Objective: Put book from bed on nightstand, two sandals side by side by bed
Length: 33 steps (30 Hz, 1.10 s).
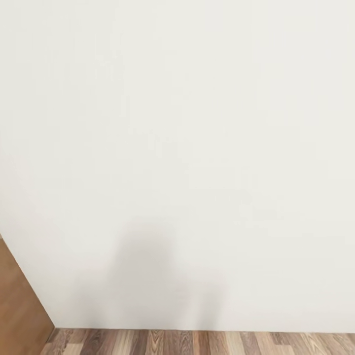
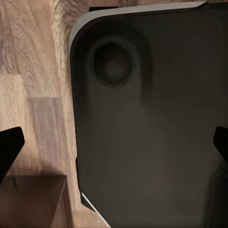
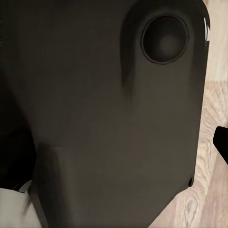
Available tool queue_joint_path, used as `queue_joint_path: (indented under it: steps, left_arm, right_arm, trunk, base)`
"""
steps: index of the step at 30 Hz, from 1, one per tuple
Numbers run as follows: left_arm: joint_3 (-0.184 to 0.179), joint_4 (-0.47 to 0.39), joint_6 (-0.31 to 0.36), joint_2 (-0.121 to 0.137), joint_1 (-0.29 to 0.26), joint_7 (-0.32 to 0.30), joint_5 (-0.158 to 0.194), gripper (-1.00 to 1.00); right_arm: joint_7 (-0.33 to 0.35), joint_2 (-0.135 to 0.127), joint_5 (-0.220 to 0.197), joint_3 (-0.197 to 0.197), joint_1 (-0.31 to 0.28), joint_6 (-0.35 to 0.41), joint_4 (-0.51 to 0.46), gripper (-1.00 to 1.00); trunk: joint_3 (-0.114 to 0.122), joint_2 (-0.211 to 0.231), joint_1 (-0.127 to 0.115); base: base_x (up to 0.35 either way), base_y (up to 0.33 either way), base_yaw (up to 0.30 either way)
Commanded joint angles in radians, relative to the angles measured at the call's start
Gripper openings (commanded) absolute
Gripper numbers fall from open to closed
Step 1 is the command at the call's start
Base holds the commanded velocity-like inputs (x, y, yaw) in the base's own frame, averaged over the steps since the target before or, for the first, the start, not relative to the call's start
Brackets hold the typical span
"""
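White wall (image 1: pixel 187 123) fills the head view above a strip of wood-plank floor (image 1: pixel 197 342); book, bed and sandals aren't visible. Both grippers hang over the robot's dark base (image 2: pixel 152 142), seemingly wide, empty. Driving on risks hitting the wall

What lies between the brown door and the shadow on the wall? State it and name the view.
Bare white wall lies between the door and the shadow, in the head view.
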Motion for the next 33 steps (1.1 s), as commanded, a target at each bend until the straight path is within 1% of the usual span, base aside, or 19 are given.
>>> queue_joint_path:
  steps: [1, 8, 12, 28, 33]
  left_arm:
    - [-0.001, 0.001, -0.003, 0.000, -0.001, 0.000, -0.001, 1.00]
    - [-0.001, 0.001, -0.004, 0.000, -0.001, 0.000, -0.001, 1.00]
    - [-0.001, 0.001, -0.004, 0.000, -0.001, 0.000, -0.001, 1.00]
    - [-0.001, 0.001, -0.004, 0.000, -0.001, -0.001, -0.001, 1.00]
    - [0.000, 0.001, -0.003, 0.001, -0.001, -0.001, -0.001, 1.00]
  right_arm:
    - [0.001, 0.000, -0.001, -0.004, 0.000, 0.000, 0.000, 1.00]
    - [0.000, 0.003, -0.001, -0.004, 0.000, 0.001, -0.001, 1.00]
    - [0.000, 0.004, -0.001, -0.004, 0.000, 0.000, -0.001, 1.00]
    - [0.000, 0.005, -0.001, -0.004, 0.000, 0.000, -0.001, 1.00]
    - [0.000, 0.004, -0.001, -0.004, 0.000, 0.000, -0.001, 1.00]
  trunk:
    - [-0.001, 0.000, 0.000]
    - [-0.001, 0.000, 0.000]
    - [-0.001, 0.000, 0.000]
    - [-0.001, 0.000, 0.000]
    - [-0.001, 0.000, 0.000]
  base:
    - [0.239, 0.083, -0.132]
    - [0.222, 0.090, -0.185]
    - [0.115, 0.044, -0.243]
    - [0.023, 0.010, -0.275]
    - [0.012, 0.083, -0.283]
